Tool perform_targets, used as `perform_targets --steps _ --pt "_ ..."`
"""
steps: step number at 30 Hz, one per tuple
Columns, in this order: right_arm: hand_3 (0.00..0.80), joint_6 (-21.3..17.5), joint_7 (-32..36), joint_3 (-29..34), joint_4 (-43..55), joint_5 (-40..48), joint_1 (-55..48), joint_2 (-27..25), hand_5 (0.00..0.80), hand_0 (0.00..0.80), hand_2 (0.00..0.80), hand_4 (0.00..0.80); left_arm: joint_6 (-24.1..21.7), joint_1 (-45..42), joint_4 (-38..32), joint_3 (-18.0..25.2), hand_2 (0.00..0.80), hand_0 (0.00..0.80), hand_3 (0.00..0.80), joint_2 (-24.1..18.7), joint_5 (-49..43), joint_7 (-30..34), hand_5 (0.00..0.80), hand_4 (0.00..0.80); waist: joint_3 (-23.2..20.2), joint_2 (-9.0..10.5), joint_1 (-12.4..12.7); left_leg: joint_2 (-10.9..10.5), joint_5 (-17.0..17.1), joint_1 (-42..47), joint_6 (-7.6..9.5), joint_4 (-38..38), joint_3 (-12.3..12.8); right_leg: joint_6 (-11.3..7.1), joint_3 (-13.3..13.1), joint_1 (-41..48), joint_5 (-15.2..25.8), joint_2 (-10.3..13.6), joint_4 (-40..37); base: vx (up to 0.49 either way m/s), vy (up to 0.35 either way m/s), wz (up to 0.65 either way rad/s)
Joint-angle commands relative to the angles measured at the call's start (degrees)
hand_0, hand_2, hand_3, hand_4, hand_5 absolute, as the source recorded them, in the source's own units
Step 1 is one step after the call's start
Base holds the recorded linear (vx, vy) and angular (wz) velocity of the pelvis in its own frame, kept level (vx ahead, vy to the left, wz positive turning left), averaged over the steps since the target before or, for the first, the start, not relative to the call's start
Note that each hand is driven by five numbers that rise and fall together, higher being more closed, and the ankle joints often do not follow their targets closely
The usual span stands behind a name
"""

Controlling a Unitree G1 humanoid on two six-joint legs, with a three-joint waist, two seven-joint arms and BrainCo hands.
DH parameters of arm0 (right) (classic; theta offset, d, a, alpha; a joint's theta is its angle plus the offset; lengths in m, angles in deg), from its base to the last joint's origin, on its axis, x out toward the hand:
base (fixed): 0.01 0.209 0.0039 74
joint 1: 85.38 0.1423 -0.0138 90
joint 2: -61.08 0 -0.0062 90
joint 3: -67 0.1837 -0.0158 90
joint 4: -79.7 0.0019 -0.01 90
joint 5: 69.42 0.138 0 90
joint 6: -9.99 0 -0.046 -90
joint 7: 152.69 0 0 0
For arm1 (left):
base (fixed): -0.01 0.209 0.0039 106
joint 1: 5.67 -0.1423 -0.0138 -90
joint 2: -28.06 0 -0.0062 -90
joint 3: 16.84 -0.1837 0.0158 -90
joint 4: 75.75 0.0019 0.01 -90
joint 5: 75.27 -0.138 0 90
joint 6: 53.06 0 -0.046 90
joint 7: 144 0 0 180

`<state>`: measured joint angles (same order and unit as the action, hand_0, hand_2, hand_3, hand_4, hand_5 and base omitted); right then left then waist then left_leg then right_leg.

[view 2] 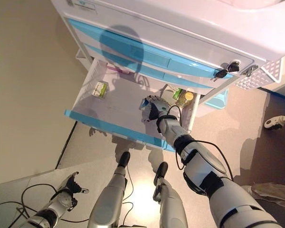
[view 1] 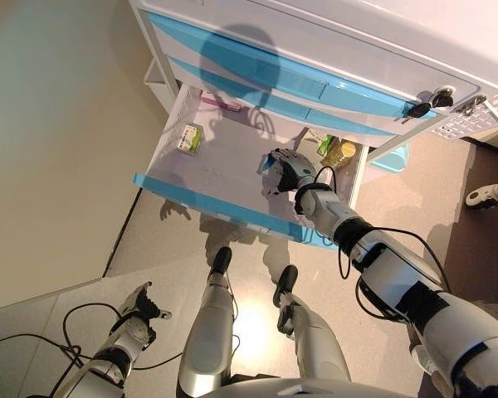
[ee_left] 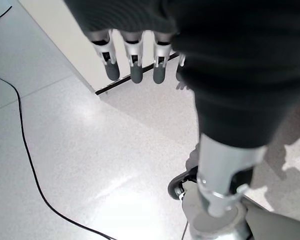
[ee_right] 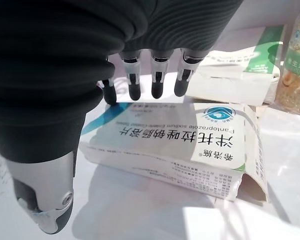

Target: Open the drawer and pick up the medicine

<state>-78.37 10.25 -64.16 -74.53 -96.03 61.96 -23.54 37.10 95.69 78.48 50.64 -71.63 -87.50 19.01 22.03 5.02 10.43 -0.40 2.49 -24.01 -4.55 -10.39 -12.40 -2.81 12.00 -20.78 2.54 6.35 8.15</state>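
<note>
Drawer: white plastic drawer [view 1: 232, 157] with a blue front, pulled open from the white cabinet [view 1: 357, 41].
Medicine: flat white medicine box [ee_right: 170, 145] with blue print lies on the drawer floor, beside a bottle of yellow capsules [view 1: 342, 152].
Right hand [view 1: 284, 170]: over the box, fingers [ee_right: 160, 80] straight, holding nothing.
Left hand [view 1: 141, 311]: low over the floor, fingers relaxed, empty.
Far corner: small green-and-white box [view 1: 189, 138].

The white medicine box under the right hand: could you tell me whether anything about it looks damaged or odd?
Yes. The white medicine box lies flat in the open drawer, and its end flap hangs open and creased. The right hand hovers over it, fingers straight.
</note>
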Motion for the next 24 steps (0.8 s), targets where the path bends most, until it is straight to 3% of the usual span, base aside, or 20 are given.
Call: perform_targets --steps 1,11,12,13,14,24 --pt "0.000 1.63 0.25 0.04 -3.83 -1.15 2.41 -1.36 0.000 0.000 0.000 0.000 -0.37 0.20 1.47 -0.38 0.000 0.000 0.000 -0.62 1.42 -0.43 0.000 0.000 2.29 -0.29 0.21 -4.34 0.53 -2.41 4.13 0.50 -0.72 -2.87 -1.28 -0.89 0.14 0.54 0.90 0.000 0.000 0.00" --pt "0.000 1.83 0.20 0.01 -4.41 -1.45 2.55 -1.86 0.000 0.000 0.000 0.000 -0.38 0.18 1.29 -0.46 0.000 0.000 0.000 -0.52 1.16 -0.34 0.000 0.000 2.52 -0.68 0.35 -4.37 0.73 -2.59 4.13 0.59 -0.61 -2.95 -1.35 -1.02 0.37 0.75 0.79 0.000 0.000 0.00" --pt "0.254 1.80 0.13 0.13 -4.40 -1.36 2.36 -1.84 0.254 0.254 0.254 0.254 -0.33 0.16 1.48 -0.46 0.000 0.000 0.000 -0.42 1.19 -0.34 0.000 0.000 2.56 -0.64 0.37 -4.36 0.72 -2.60 4.12 0.60 -0.68 -2.98 -1.35 -1.00 0.36 0.73 0.77 0.000 0.000 0.00" --pt "0.254 1.80 0.13 0.13 -4.40 -1.36 2.36 -1.84 0.254 0.254 0.254 0.254 -0.33 0.16 1.48 -0.46 0.000 0.000 0.000 -0.42 1.19 -0.34 0.000 0.000 2.56 -0.64 0.37 -4.36 0.72 -2.60 4.12 0.60 -0.69 -2.98 -1.35 -1.00 0.36 0.73 0.77 0.000 0.000 0.00" --pt "0.800 1.77 0.15 0.13 -4.32 -1.43 2.30 -1.94 0.800 0.800 0.800 0.800 -0.31 0.20 1.58 -0.40 0.000 0.000 0.000 -0.39 1.20 -0.32 0.000 0.000 2.61 -0.68 0.30 -4.37 0.73 -2.64 4.11 0.63 -0.61 -2.97 -1.32 -1.01 0.38 0.76 0.75 0.000 0.000 0.00" --pt "0.800 1.78 0.18 0.21 -4.21 -1.60 1.86 -2.35 0.800 0.800 0.800 0.800 -0.33 0.23 1.74 -0.43 0.000 0.000 0.000 0.05 1.45 -0.27 0.000 0.000 2.76 -0.93 0.00 -4.42 0.75 -2.71 4.14 0.76 -0.34 -2.98 -1.57 -1.21 0.55 0.62 0.61 0.000 0.000 0.00"
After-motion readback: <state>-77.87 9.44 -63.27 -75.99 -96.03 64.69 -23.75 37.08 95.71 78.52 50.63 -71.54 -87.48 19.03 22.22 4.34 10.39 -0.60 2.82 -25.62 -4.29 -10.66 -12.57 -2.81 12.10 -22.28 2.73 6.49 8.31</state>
